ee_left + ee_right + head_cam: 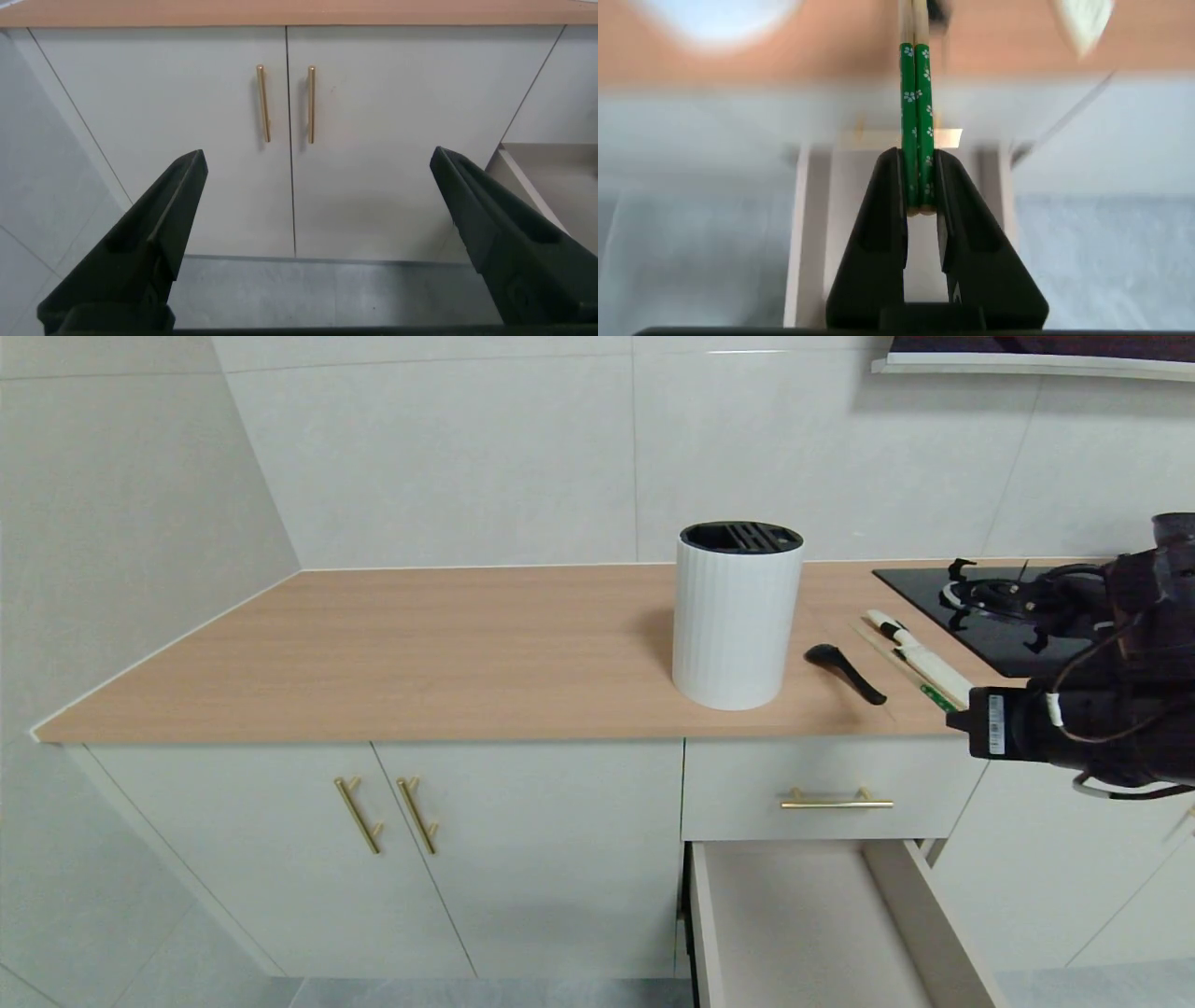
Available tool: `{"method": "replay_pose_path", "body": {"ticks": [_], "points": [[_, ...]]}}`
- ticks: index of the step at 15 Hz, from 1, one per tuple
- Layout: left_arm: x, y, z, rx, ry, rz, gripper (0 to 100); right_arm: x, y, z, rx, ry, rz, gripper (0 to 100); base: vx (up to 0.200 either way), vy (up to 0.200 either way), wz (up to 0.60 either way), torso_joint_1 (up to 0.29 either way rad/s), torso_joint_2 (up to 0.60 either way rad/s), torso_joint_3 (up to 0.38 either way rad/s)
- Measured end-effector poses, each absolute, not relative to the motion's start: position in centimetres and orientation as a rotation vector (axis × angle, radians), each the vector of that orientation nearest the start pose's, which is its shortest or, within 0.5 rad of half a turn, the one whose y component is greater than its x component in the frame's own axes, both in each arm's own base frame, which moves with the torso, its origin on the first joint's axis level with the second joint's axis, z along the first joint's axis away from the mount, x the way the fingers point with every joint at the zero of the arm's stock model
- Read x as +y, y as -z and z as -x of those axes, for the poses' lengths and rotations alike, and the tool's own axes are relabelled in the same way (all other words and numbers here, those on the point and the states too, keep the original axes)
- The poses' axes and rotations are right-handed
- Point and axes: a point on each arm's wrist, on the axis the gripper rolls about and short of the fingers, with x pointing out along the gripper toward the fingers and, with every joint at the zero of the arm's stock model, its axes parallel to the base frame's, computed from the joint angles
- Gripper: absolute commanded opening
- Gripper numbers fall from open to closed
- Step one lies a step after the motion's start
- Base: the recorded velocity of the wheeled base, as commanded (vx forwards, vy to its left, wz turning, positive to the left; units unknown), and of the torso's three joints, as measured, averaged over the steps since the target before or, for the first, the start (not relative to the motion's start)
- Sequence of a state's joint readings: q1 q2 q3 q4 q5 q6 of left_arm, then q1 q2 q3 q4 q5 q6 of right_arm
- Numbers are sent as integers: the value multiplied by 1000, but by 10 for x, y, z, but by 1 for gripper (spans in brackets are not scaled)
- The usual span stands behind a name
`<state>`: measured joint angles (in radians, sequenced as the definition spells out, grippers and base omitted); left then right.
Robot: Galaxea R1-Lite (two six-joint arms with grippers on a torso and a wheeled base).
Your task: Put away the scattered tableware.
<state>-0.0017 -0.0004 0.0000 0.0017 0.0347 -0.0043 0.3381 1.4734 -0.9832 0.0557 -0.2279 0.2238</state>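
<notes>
Open drawer [898,896] sits nearest, pulled out under the front edge of the worktop [420,653], toward its right end.

Right tool [918,159] is at that front edge, just above the drawer, pressed together on the green ends of the chopsticks [915,84]. Both sticks are pinched side by side, in line with the tool.

Key relation: the chopsticks' long axis runs from the front edge back across the worktop, slanting a little toward the left end. Green ends point at the robot, tips point to the back edge. Can't tell if the tips rest on the worktop or are lifted.

Black spoon [845,674] lies just left of them, roughly parallel, bowl to the back. A white knife [920,658] lies just right, same heading.

White holder [738,625] stands upright further left. Stove [1004,616] is at the back right.

Left tool [316,163] is spread wide, low, facing the cabinet doors [374,187], well apart from everything. The right arm is the nearer one.

Judgement: the next move is lift, then either left to the holder, which needs the sticks tipped vertical, or down into the drawer.
</notes>
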Motion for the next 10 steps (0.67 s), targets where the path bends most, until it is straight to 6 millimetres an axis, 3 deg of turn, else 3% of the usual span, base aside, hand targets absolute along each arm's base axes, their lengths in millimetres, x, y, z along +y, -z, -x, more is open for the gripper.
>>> {"method": "replay_pose_path", "body": {"ticks": [5,10], "points": [[1,-75,23,1,-33,4,100,65,-249,-177,619,-327,-114,0,0,0,0,0,0,0],[1,-75,23,1,-33,4,100,69,-244,-161,625,-400,-62,0,0,0,0,0,0,0]]}}
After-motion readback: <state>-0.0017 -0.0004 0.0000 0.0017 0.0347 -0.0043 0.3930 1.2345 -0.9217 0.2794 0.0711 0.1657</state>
